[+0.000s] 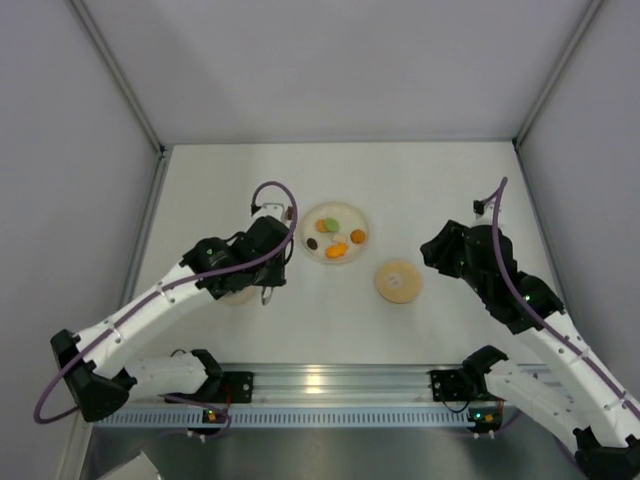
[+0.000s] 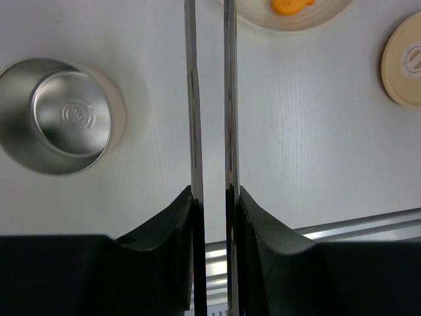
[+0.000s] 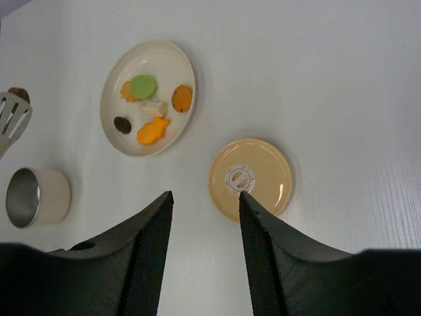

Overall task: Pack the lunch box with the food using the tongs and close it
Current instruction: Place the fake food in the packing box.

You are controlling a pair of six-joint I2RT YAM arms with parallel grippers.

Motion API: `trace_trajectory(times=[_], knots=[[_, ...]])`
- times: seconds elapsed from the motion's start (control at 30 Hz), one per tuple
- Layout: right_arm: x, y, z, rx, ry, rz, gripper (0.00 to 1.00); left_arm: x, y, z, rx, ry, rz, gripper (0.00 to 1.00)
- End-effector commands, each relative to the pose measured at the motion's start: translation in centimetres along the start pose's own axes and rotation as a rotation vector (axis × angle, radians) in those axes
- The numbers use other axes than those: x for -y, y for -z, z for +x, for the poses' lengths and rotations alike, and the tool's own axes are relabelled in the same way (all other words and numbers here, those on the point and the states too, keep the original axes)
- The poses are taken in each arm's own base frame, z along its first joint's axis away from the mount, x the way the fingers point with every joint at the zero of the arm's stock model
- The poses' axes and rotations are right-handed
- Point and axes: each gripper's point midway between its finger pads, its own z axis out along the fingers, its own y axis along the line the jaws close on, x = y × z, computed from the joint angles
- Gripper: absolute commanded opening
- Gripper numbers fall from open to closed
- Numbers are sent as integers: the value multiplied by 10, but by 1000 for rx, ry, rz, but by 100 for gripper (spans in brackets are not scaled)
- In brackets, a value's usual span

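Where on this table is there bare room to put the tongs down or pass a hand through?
Widest: the table strip behind the plate, up to the back wall. Also free: the near strip between the lid and the rail. Crowded: left of the plate, where the left gripper, tongs and lunch box bunch together.

The lunch box (image 2: 62, 115) is bare metal inside: brushed steel with a soft sheen and a stamped round mark on its floor. In the right wrist view its outer wall looks pale and matt. The tongs (image 2: 194, 99) are thin polished metal, bright with dark reflections. The lid (image 3: 250, 179) is smooth tan plastic, slightly glossy. The plate (image 3: 164, 62) is cream and glossy. The food (image 3: 152, 131) looks matt. The surface (image 2: 309, 131) is matt white, finely ribbed. The left gripper (image 2: 214, 197) and right gripper (image 3: 206, 201) are matt black plastic.
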Motion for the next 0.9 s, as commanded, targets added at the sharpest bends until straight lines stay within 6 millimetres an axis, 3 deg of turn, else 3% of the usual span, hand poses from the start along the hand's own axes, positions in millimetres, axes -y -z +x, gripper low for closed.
trace_trajectory(times=[0.0, 0.13, 0.37, 0.63, 0.87], knots=[[-14, -1, -5, 15, 11, -54, 45, -30, 18, 25, -32, 51, -73, 18], [-15, -7, 1, -4, 10, -58, 44, -51, 38, 44, -49, 95, -86, 17], [-16, -14, 9, -21, 6, -66, 44, -83, 57, 76, -90, 137, -146, 17], [-17, -19, 15, -39, 2, -78, 44, -98, 66, 98, -112, 180, -153, 18], [-17, -21, 20, -48, -1, -80, 44, -108, 65, 113, -132, 192, -176, 25]])
